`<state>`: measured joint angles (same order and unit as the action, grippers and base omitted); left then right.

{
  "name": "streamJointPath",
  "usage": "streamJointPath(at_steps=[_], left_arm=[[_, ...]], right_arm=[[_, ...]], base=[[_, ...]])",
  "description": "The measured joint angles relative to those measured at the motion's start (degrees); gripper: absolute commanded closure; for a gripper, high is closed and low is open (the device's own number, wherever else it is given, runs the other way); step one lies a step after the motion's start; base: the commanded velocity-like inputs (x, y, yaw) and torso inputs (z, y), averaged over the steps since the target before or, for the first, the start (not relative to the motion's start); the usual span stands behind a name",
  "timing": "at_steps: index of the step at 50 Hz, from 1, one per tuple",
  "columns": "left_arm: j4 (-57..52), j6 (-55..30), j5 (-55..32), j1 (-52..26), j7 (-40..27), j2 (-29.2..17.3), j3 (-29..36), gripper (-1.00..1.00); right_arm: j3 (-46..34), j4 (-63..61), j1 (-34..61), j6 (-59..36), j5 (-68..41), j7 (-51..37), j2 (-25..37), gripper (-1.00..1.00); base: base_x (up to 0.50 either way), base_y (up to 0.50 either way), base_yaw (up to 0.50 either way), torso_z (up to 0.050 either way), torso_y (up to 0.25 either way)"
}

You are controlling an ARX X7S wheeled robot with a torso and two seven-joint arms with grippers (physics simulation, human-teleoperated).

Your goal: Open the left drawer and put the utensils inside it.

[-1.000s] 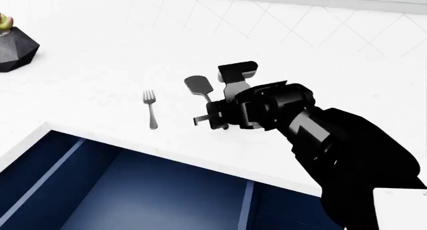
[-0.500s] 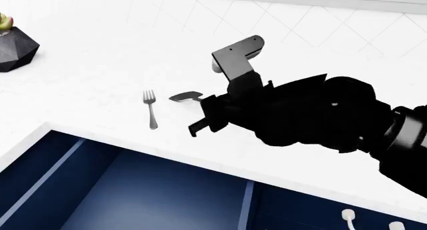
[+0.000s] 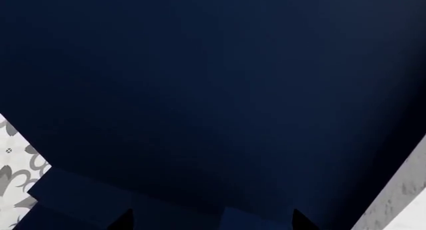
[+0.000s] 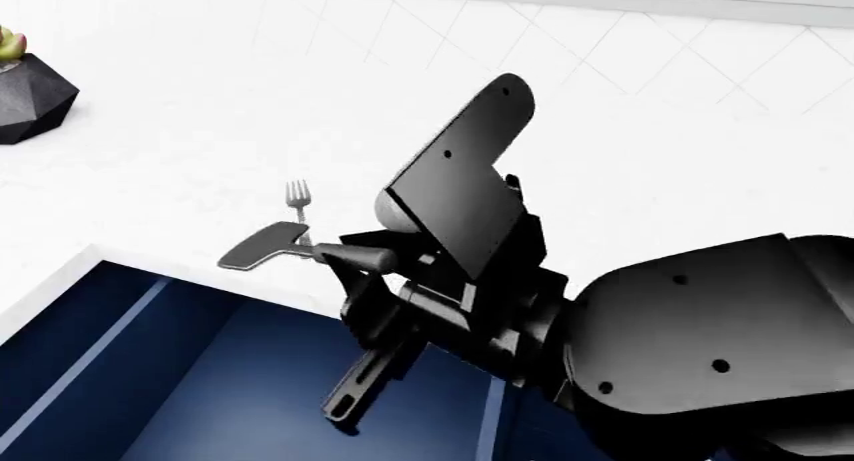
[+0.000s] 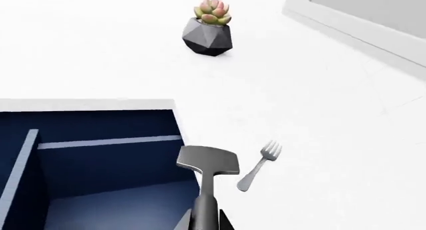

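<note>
The right gripper (image 4: 350, 253) pinches the slim handle of the dark-grey flat-bladed spatula (image 4: 267, 247), carrying the blade level near the rim of the open navy-blue left drawer (image 4: 200, 381), presumably for release inside; the small grey four-tined fork (image 5: 258, 163) lies on the white counter (image 4: 174, 141), just beside the drawer edge (not yet collected); the left wrist view shows mostly navy panelling, so the left gripper's state cannot be determined.

I'm working in a kitchen. A white countertop (image 4: 174, 151) meets a white tiled backsplash (image 4: 641, 41) along the frame's top. At lower left, a navy drawer (image 4: 200, 381) stands open, with a fork (image 4: 299, 196) and potted succulent (image 5: 208, 28) nearby.
</note>
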<state>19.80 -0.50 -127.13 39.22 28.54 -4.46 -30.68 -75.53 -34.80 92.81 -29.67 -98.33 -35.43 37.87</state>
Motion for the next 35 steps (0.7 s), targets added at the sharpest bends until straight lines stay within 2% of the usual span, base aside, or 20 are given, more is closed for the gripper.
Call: streamJointPath(at_steps=[13, 25, 35], left_arm=[[1.1, -0.2, -0.2, -0.5, 0.4, -0.4, 0.5, -1.00], [1.3, -0.1, 0.0, -1.0, 0.4, -0.6, 1.1, -1.00], [0.7, 0.2, 0.3, -1.2, 0.3, -0.6, 1.6, -1.00]], right_arm=[[-6.4, 4.1, -11.0, 2.3, 14.6, 13.3, -4.9, 1.00], [-12.0, 21.9, -20.5, 7.0, 26.6, 26.6, -14.3, 1.00], [-15.4, 32.8, -25.5, 9.1, 32.4, 32.7, -20.8, 1.00]], base=[[0.00, 0.00, 0.00, 0.000, 0.000], [0.00, 0.00, 0.00, 0.000, 0.000], [0.00, 0.00, 0.00, 0.000, 0.000]])
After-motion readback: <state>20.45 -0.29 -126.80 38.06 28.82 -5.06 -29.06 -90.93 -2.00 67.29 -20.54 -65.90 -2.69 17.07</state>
